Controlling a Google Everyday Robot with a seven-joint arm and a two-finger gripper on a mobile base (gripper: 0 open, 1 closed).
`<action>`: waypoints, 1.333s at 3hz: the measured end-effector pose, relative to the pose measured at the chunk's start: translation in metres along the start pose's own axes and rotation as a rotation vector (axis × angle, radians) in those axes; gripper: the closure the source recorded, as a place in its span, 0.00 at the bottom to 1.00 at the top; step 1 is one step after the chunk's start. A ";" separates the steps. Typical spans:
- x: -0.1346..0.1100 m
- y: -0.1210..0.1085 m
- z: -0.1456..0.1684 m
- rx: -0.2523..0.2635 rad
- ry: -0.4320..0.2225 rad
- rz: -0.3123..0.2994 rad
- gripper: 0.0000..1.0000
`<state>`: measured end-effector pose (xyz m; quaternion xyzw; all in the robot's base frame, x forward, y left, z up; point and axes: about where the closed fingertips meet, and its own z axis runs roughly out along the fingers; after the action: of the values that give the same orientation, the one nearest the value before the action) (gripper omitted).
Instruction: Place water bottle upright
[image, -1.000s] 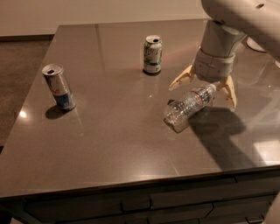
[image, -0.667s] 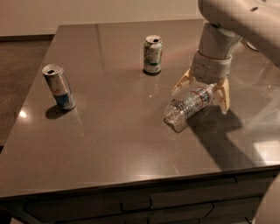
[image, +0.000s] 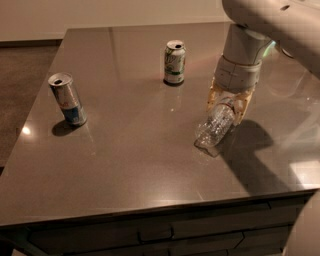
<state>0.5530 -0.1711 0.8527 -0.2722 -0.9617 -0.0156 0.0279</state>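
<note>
The water bottle (image: 215, 127) is clear ribbed plastic. It lies tilted on the dark table (image: 140, 155), its base toward the front left and its neck end hidden between my fingers. My gripper (image: 227, 107) comes down from the upper right, and its tan fingers (image: 214, 98) close around the bottle's upper part. The cap does not show.
A green-white soda can (image: 174, 62) stands upright at the back middle. A silver-blue slim can (image: 68, 99) stands upright at the left. The table's front edge (image: 160, 210) runs below, with drawers under it. My arm's shadow falls to the right of the bottle.
My fingers have drawn in from spread wide on both sides of the bottle to closed on its upper part. The bottle's neck end has lifted a little.
</note>
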 end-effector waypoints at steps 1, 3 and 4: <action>-0.005 0.010 -0.016 -0.030 -0.048 -0.088 0.86; -0.021 0.035 -0.055 -0.115 -0.177 -0.451 1.00; -0.023 0.045 -0.073 -0.183 -0.252 -0.635 1.00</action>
<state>0.5993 -0.1476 0.9245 0.0393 -0.9889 -0.0757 -0.1219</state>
